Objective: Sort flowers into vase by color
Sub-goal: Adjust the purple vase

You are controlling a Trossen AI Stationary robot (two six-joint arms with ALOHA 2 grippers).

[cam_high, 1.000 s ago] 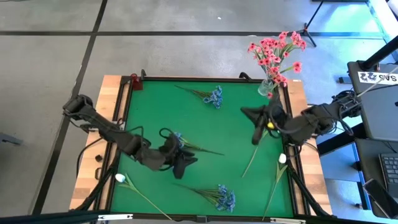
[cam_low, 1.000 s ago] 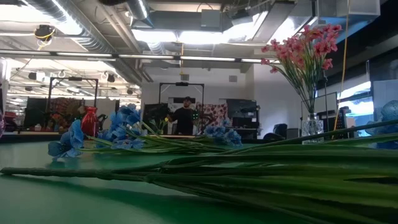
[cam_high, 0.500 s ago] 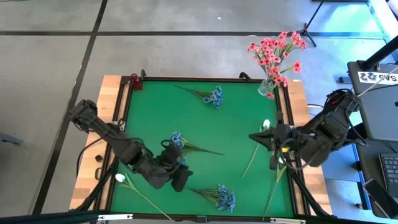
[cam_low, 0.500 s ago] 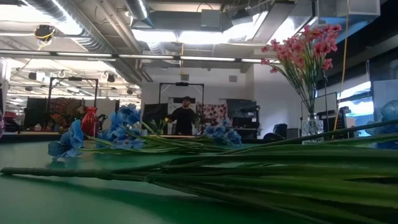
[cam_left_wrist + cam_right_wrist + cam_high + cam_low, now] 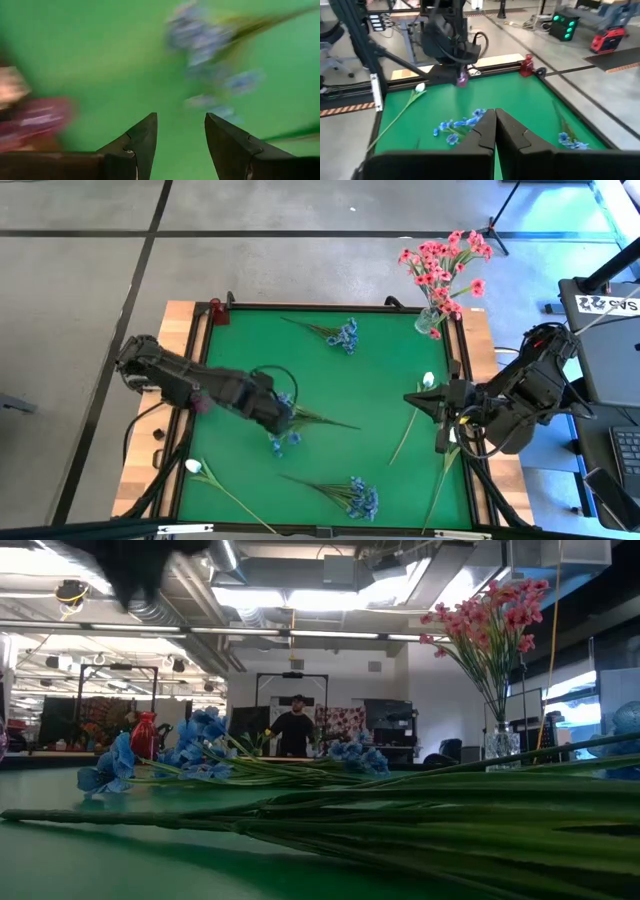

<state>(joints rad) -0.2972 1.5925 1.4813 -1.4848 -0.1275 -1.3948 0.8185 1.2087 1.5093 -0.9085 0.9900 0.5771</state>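
Note:
Three blue sprigs lie flat on the green mat: one in the middle [image 5: 283,438], one at the far side [image 5: 344,334], one at the near side [image 5: 358,498]. White buds lie at right of middle [image 5: 428,380] and at the near left [image 5: 193,466]. Pink flowers [image 5: 442,262] stand with their stems in a glass vase [image 5: 430,320] at the far right corner. My left gripper [image 5: 284,418] hovers open over the middle blue sprig's blooms [image 5: 200,42]. My right gripper [image 5: 408,397] is shut, beside the white bud, pointing toward the table's left.
A small red vase [image 5: 215,311] stands at the far left corner. A long green stem [image 5: 441,480] lies along the right edge under my right arm. In the low view, stems [image 5: 400,810] fill the foreground and a person [image 5: 293,726] stands in the room behind.
My left gripper swung toward the near edge, then back toward the far side over the middle blue sprig; it is still moving. My right arm drew back from the far right toward the near and right edges, uncovering the white bud on the mat.

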